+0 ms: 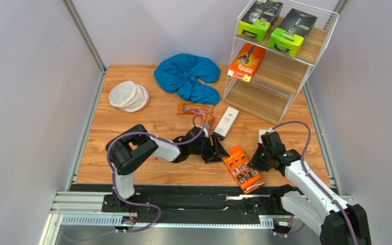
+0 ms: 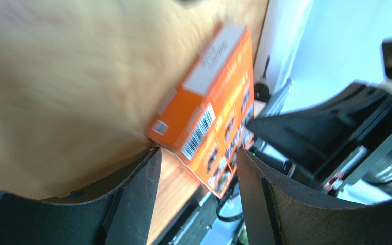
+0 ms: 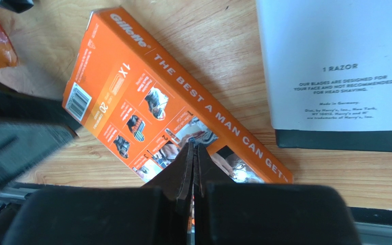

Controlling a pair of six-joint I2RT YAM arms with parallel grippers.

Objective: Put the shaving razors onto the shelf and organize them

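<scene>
Wooden table point(image 1: 147, 127) — shelf point(image 1: 280, 74) with green boxes point(image 1: 259, 19), orange carton point(image 1: 247, 61)

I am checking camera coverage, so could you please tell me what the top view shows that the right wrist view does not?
Only the top view: the shelf holding two green boxes and an orange carton, plus the blue cloth and mesh pouch. Only the right wrist view: readable print on a white box. Both: a second orange carton lying flat on the table, with the right jaws shut over it.
</scene>
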